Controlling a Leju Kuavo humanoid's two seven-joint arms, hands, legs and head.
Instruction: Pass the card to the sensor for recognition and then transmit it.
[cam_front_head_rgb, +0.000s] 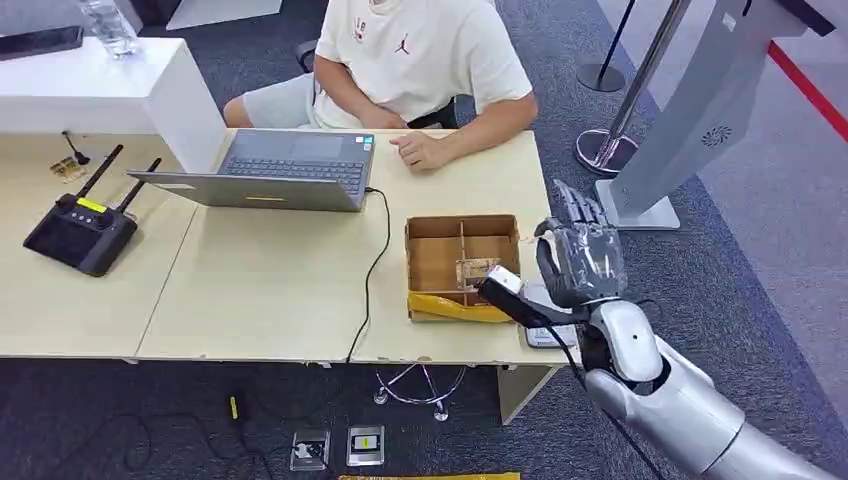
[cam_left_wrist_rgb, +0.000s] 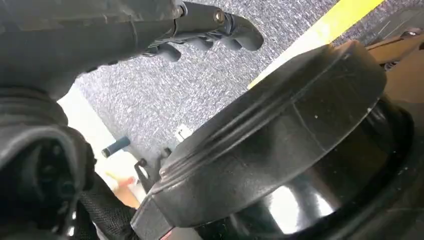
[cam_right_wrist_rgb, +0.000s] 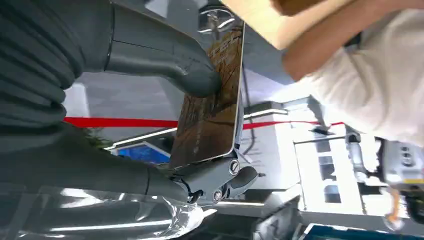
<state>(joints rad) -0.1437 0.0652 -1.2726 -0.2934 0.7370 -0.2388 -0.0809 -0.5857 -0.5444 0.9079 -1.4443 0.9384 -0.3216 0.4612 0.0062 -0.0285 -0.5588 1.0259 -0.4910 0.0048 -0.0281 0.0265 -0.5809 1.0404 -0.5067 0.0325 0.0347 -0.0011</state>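
My right hand (cam_front_head_rgb: 583, 258) is raised over the table's right edge, just right of the cardboard box (cam_front_head_rgb: 462, 262). In the right wrist view the thumb (cam_right_wrist_rgb: 165, 60) and the fingers (cam_right_wrist_rgb: 220, 177) pinch a brownish card (cam_right_wrist_rgb: 210, 105) by its two faces; the card stands on edge. A small white flat device (cam_front_head_rgb: 548, 336), possibly the sensor, lies at the table's front right corner, partly under my forearm. My left hand (cam_left_wrist_rgb: 210, 25) hangs over grey carpet with its dark fingers stretched out and nothing in them.
A person in a white shirt (cam_front_head_rgb: 420, 50) sits behind the table with a hand (cam_front_head_rgb: 425, 150) resting by the laptop (cam_front_head_rgb: 270, 170). A black cable (cam_front_head_rgb: 375, 270) crosses the table. A black antenna unit (cam_front_head_rgb: 82, 228) lies far left. A grey kiosk stand (cam_front_head_rgb: 690, 120) rises on the right.
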